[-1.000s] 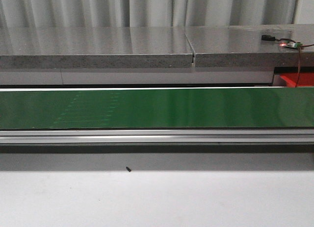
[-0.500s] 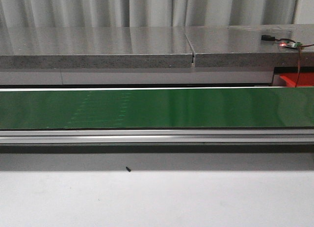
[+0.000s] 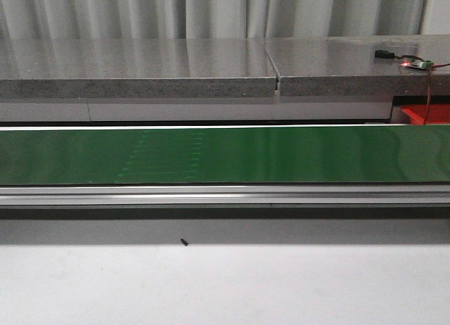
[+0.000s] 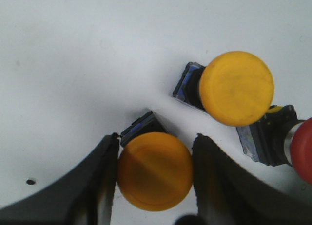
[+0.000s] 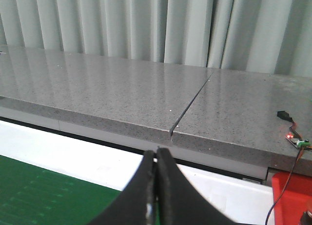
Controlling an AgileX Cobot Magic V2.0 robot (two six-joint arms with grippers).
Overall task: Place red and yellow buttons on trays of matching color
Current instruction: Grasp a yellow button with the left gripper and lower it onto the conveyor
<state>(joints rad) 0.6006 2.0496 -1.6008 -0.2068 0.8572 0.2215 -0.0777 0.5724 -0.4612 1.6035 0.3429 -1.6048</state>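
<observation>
Closed on a yellow button [image 4: 155,170], the left gripper [image 4: 155,178] starts sorting; right gripper [image 5: 157,186] is closed, empty; no button sits in a tray.

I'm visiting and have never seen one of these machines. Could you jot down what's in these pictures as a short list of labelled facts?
left tool: closed, its two black fingers on either side of a yellow button, pressing it
second yellow button: lies apart on the white table
red button: only its edge shows, next to the second yellow one
right tool: shut, holding nothing, raised and facing the grey counter
green belt: nothing on it
red tray: partly seen behind the belt, on the right
yellow tray: not in view
</observation>
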